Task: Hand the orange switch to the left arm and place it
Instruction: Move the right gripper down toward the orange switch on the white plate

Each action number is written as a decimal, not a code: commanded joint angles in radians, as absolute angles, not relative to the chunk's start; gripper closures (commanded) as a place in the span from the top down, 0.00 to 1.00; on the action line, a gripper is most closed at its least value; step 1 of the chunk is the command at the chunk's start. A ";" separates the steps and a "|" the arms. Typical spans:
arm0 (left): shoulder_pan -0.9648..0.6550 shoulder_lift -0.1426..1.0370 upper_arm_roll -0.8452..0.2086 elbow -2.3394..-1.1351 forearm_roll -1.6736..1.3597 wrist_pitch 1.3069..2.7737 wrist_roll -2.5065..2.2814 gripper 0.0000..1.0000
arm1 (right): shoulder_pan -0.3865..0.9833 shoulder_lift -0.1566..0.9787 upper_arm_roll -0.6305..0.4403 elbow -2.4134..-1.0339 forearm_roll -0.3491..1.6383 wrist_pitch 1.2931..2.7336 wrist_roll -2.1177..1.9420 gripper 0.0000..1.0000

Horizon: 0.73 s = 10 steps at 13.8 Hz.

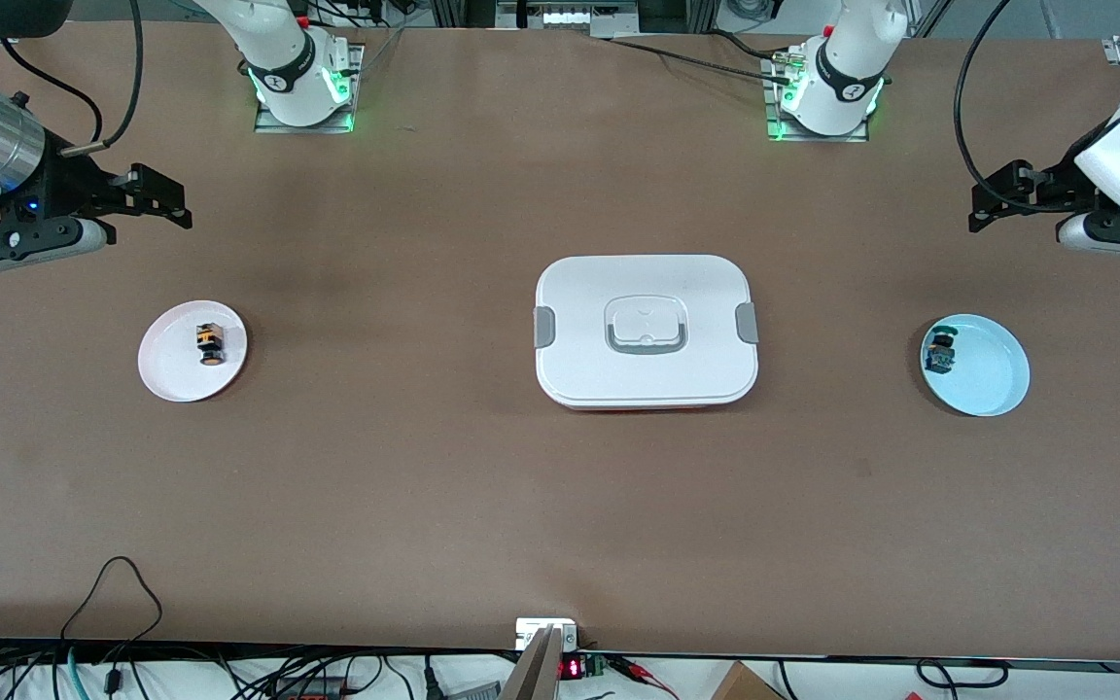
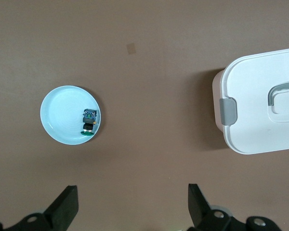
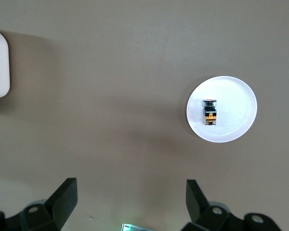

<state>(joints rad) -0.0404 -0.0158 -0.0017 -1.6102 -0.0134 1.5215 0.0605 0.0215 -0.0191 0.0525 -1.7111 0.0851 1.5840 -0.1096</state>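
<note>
The orange switch [image 1: 211, 344] lies on a small white plate [image 1: 171, 374] toward the right arm's end of the table; the right wrist view shows the switch [image 3: 210, 111] from above. My right gripper [image 1: 159, 199] hangs open and empty over bare table beside that plate, its fingers [image 3: 62, 197] spread wide. The white box [image 1: 579, 292] sits at mid-table, lid shut. My left gripper [image 1: 999, 199] hangs open and empty over bare table at the left arm's end. Neither gripper touches anything.
A light blue plate [image 1: 993, 379] at the left arm's end carries a dark component with a teal cap [image 1: 940, 352]; the left wrist view shows this component [image 2: 88, 120] and the box [image 2: 260, 106]. Cables and a small device [image 1: 547, 634] line the table edge nearest the camera.
</note>
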 commanded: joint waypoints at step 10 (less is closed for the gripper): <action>-0.035 -0.015 -0.003 -1.600 -0.023 1.508 0.063 1.00 | 0.017 -0.003 0.054 -1.683 0.103 1.572 -0.112 1.00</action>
<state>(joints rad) -0.0404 -0.0158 -0.0017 -1.6102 -0.0134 1.5213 0.0605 0.0215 -0.0187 0.0525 -1.7110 0.0851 1.5850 -0.1096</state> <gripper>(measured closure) 0.000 0.000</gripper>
